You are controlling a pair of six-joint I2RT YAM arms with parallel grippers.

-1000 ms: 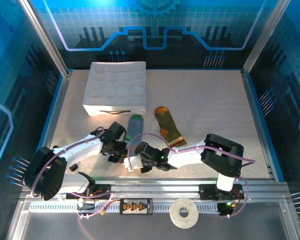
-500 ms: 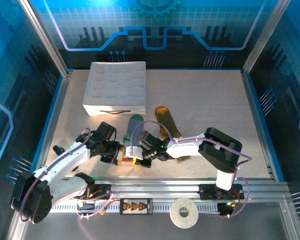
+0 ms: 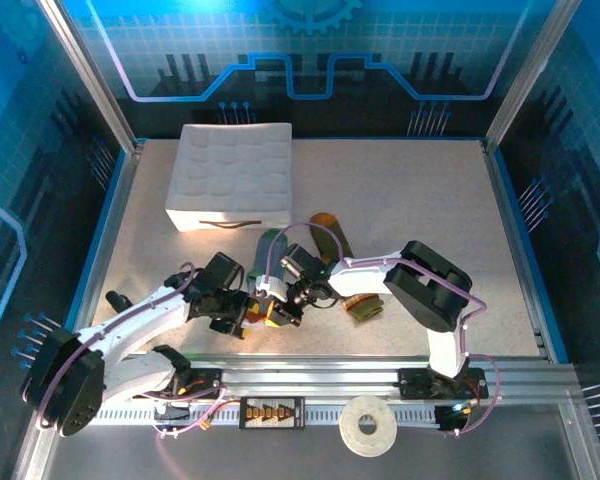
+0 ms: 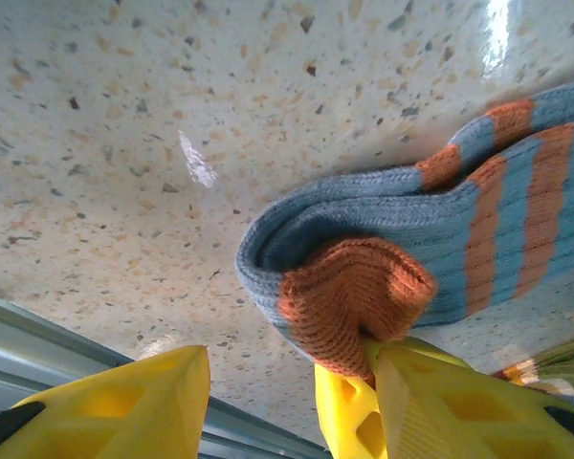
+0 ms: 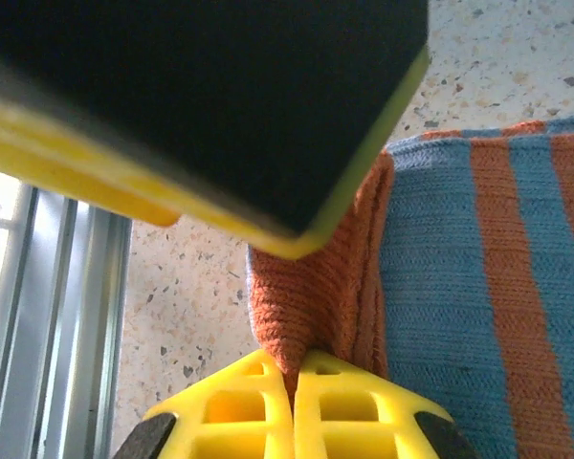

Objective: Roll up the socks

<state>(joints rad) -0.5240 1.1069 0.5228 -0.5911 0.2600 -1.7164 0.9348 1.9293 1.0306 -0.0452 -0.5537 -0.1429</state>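
At table [image 3: 410,200] front edge: right gripper [image 5: 297,375] fingers pinch orange cuff [image 5: 316,277] of grey-blue sock [image 4: 402,215]; left gripper [image 4: 258,402] fingers spread, beside cuff.

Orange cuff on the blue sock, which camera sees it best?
The left wrist view: the orange cuff sits close and sharp, tucked in the folded blue sock. The right wrist view shows part of it, pinched in the right tool. From the top view it is tiny and mostly hidden.
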